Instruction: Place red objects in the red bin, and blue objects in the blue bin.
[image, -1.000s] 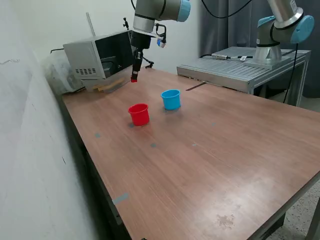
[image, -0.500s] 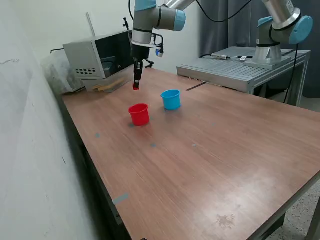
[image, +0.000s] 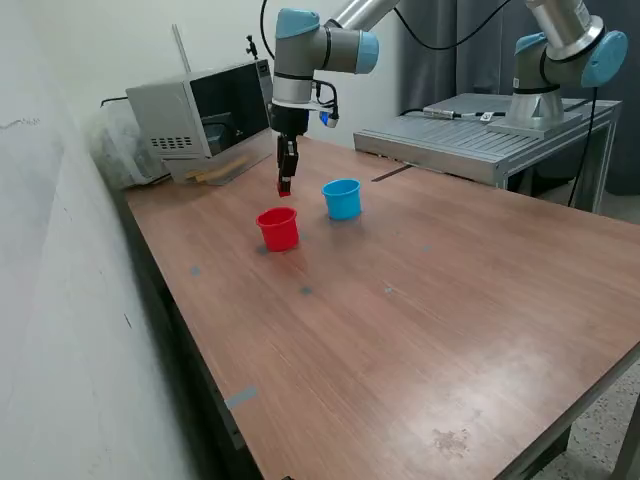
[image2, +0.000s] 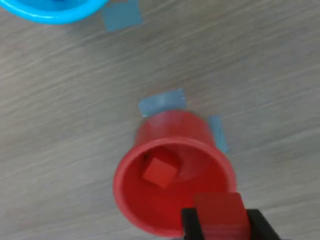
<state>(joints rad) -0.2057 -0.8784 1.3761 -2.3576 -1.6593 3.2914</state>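
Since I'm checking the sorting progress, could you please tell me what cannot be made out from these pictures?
- Blue cup contents: cut off by the wrist view's edge; in the exterior view its wall hides the inside.
- Red cup contents: hidden by its wall in the exterior view; only the wrist view shows one red cube inside.
- Gripper fingers: cut off in the wrist view, tiny in the exterior view, around a second red cube.

Reaches down from above, with the wrist bent so the gripper (image: 285, 188) points straight at the table. Hangs in the air, not touching the tabletop. Pinches a small red cube (image2: 220, 216) tight between two black fingers (image2: 190, 224).
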